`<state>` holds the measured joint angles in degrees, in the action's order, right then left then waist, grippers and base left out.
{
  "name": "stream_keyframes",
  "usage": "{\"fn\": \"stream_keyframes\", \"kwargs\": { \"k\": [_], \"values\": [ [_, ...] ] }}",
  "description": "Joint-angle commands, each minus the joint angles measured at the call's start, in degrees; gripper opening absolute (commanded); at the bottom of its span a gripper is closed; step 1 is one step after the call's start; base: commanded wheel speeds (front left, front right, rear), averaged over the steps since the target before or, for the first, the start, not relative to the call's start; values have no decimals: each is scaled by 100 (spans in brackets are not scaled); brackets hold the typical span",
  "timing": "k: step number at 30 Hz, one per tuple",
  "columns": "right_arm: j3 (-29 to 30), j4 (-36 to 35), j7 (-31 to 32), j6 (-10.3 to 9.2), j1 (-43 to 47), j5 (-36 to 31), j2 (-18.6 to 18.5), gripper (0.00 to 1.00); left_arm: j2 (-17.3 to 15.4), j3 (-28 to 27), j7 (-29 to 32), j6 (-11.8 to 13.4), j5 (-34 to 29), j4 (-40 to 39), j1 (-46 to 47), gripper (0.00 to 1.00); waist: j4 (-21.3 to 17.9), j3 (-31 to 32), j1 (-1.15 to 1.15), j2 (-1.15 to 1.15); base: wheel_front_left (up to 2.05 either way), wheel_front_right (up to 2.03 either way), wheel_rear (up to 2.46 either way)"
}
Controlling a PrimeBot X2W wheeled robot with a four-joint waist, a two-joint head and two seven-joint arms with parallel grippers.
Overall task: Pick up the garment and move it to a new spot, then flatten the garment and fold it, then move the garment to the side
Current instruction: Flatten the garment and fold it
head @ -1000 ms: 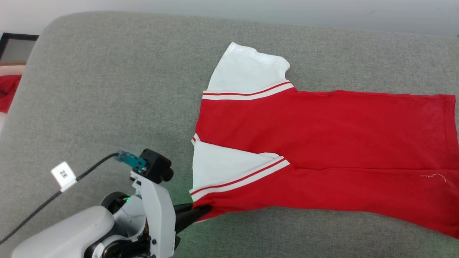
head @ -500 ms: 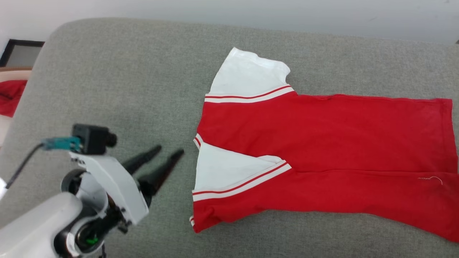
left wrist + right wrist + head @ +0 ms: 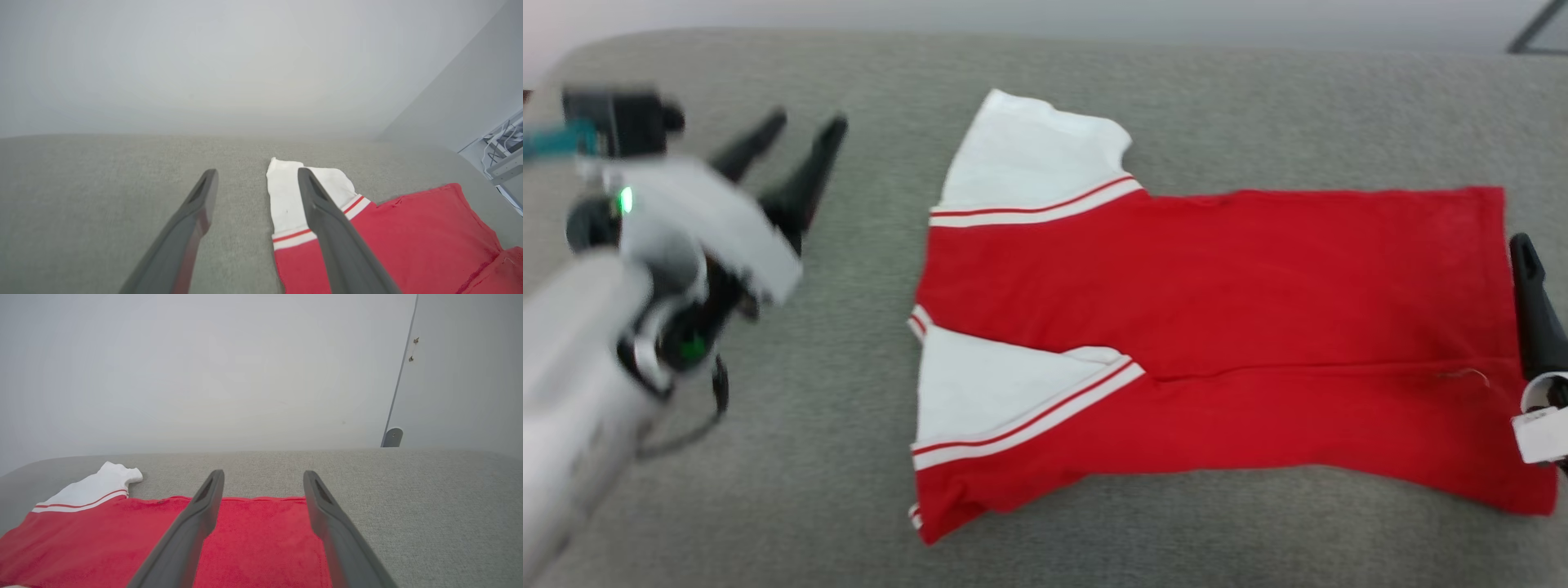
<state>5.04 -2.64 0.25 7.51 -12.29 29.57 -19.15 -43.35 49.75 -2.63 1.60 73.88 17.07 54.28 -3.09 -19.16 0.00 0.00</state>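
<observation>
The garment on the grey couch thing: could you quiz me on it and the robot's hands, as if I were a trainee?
1. True or false: the left hand is gripping the garment.
2. What does the garment lie on? A) a grey cushion B) a wooden table C) a tiled floor
3. Which hand is at the garment's plain red end, far from the white sleeves?

Key
1. False: it is open, off to the side of the garment.
2. A
3. The right hand.
</observation>
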Motion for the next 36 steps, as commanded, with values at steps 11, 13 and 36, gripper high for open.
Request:
{"fn": "stream_keyframes", "kwargs": {
  "k": [11, 13, 36],
  "values": [
    [-186, -147, -534, -5, -36, -94, 382, 100, 616, 509, 1233, -538, -659, 2048, 1835, 100, -1099, -631, 0, 0, 0, 0, 0],
    [-264, -215, -559, -5, -57, -88, 417, 100, 688, 596, 1521, -642, -687, 2418, 2085, 100, -1273, -727, 0, 0, 0, 0, 0],
    [-531, -528, -437, -5, -116, 28, 338, 100, 564, 1351, 4767, -911, 167, 3150, 2715, 37, -1969, -1279, 0, 0, 0, 0, 0]
  ]
}}
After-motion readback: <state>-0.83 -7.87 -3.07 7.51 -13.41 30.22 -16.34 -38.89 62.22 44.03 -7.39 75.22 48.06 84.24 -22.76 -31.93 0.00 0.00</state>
